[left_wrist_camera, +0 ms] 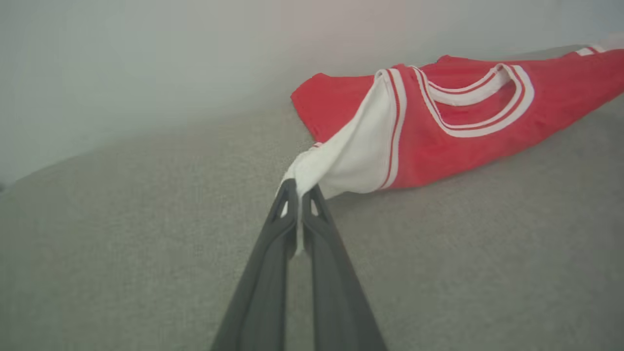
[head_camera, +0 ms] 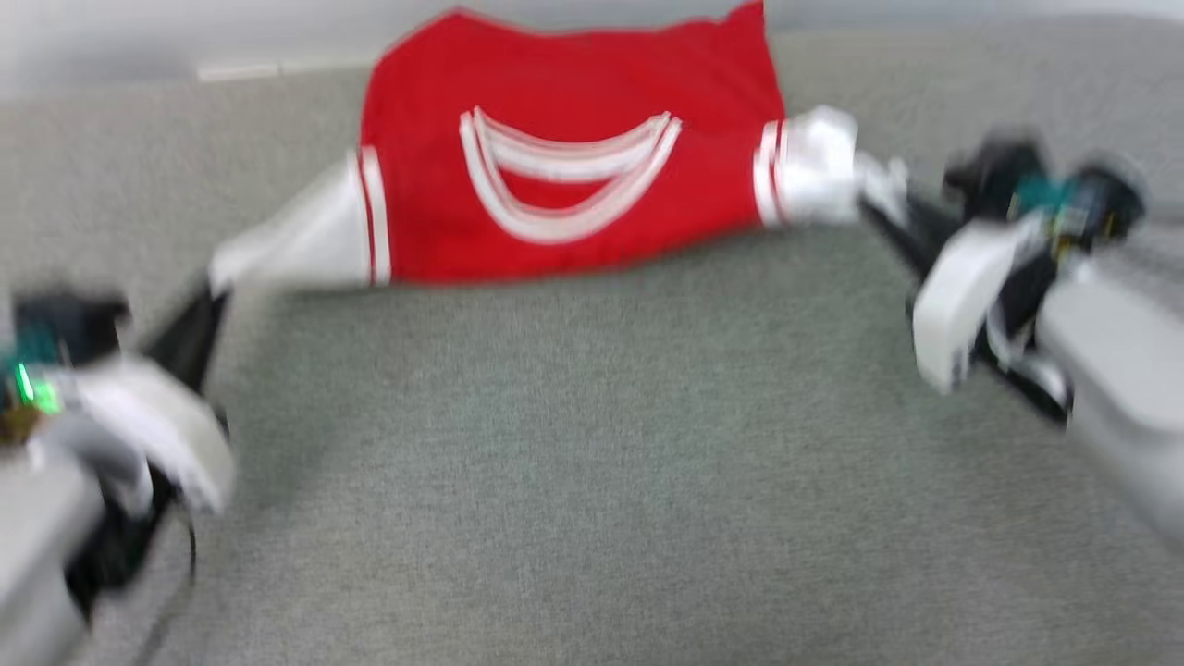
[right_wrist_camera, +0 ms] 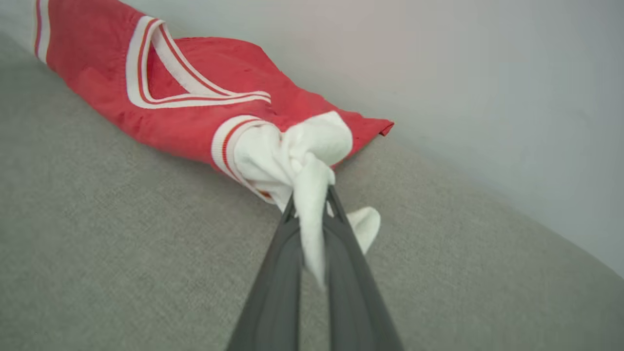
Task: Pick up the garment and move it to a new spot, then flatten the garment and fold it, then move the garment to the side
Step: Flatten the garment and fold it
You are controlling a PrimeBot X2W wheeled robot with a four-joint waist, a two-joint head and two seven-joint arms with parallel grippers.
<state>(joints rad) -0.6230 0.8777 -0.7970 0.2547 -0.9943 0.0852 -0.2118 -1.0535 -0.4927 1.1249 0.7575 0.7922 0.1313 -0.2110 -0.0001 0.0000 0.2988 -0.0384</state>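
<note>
The garment [head_camera: 564,148], a red jersey T-shirt with white sleeves and a striped collar, lies stretched across the far part of the grey cloth surface, collar toward me. My left gripper [head_camera: 215,298] is shut on the tip of its left white sleeve; the left wrist view shows the dark fingers [left_wrist_camera: 312,229] pinching the white cloth, with the garment [left_wrist_camera: 438,122] beyond. On the other side my right gripper [head_camera: 874,211] is shut on the bunched right sleeve, and the right wrist view shows white fabric of the garment [right_wrist_camera: 195,92] squeezed between the fingers [right_wrist_camera: 341,229]. The head view is blurred.
A grey textured cloth surface [head_camera: 592,444] spreads under everything, with open room in front of the shirt. A pale wall [right_wrist_camera: 487,73] rises just behind the surface's far edge, close to the shirt's hem.
</note>
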